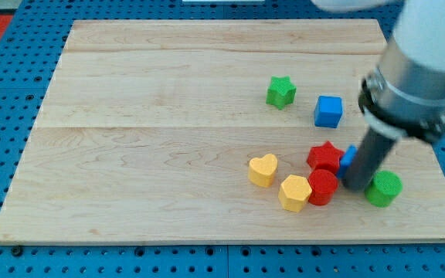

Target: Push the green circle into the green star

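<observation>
The green circle (384, 188) lies near the board's lower right. The green star (281, 91) sits up and to the view's left of it, past the blue cube (328, 111). My tip (355, 185) rests on the board just left of the green circle, touching or nearly touching it. The rod hides most of a small blue block (348, 157) beside the red star (324, 157).
A red round block (322, 187) sits just left of my tip. A yellow hexagon (294, 192) and a yellow heart (263, 170) lie further left. The wooden board (168, 139) ends close to the right of the green circle.
</observation>
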Robot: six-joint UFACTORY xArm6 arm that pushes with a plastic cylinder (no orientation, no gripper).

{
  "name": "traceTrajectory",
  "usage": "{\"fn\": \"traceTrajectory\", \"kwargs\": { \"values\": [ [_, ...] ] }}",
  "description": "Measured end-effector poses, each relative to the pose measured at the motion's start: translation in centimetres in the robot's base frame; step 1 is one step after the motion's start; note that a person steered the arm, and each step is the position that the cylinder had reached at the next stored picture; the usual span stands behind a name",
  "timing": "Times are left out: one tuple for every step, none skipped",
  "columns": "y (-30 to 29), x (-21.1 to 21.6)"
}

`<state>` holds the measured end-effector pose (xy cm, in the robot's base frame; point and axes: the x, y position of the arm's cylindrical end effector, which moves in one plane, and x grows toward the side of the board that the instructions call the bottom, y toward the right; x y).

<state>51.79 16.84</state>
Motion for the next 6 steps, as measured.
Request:
{"fn": "traceTrajectory", "kwargs": {
  "values": [
    [-0.2, -2.3],
    [-0.9, -2.3],
    [-1.9, -5.2],
    [-2.3, -5.6],
    [-2.4, -3.7],
    [-2.5, 5.1]
  ]
}}
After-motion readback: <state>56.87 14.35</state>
